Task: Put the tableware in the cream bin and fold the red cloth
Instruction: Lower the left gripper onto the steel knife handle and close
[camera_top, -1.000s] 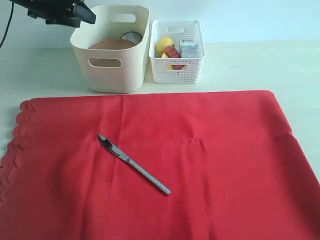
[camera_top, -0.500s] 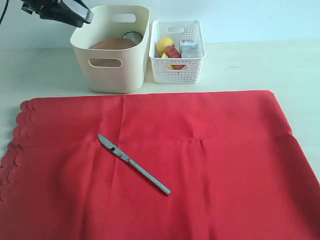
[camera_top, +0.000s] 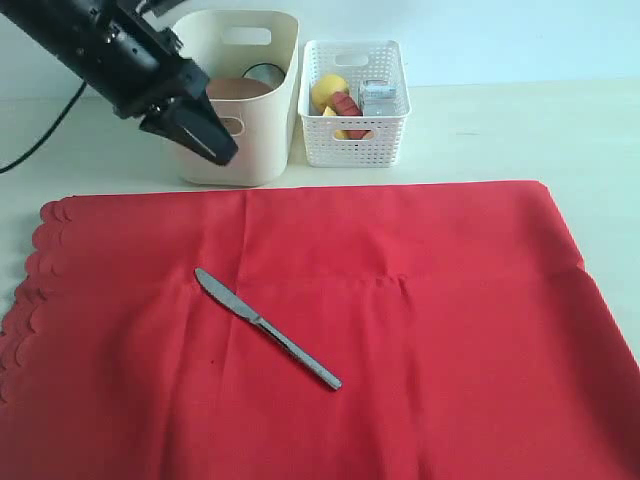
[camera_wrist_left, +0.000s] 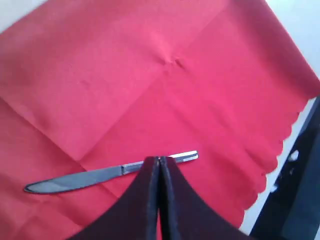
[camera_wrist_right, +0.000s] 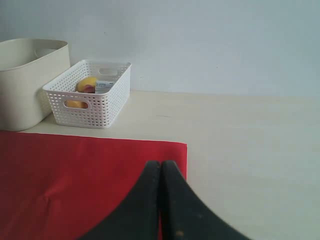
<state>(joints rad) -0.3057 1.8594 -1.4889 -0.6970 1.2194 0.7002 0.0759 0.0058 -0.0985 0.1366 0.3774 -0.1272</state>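
Observation:
A metal knife (camera_top: 266, 327) lies slantwise on the red cloth (camera_top: 420, 330), which is spread flat with its scalloped edge at the left. The cream bin (camera_top: 255, 130) stands behind the cloth; a brown plate (camera_top: 232, 88) and a steel cup (camera_top: 262, 72) show inside it. My left gripper (camera_top: 222, 152) hangs shut and empty in front of the bin, above the cloth's far edge. In the left wrist view the knife (camera_wrist_left: 90, 176) lies beyond the shut left gripper (camera_wrist_left: 159, 160). My right gripper (camera_wrist_right: 160, 164) is shut and empty over the red cloth's corner (camera_wrist_right: 75, 185); it does not show in the exterior view.
A white lattice basket (camera_top: 355, 135) with a lemon (camera_top: 328, 90) and other food stands to the right of the bin. Bare table (camera_top: 500, 130) lies behind and right of the cloth. The right wrist view shows the basket (camera_wrist_right: 90, 107) and bin (camera_wrist_right: 30, 85) too.
The left arm has swung down from the upper left corner to the front of the cream bin, nearer the cloth. The knife and cloth have not moved.

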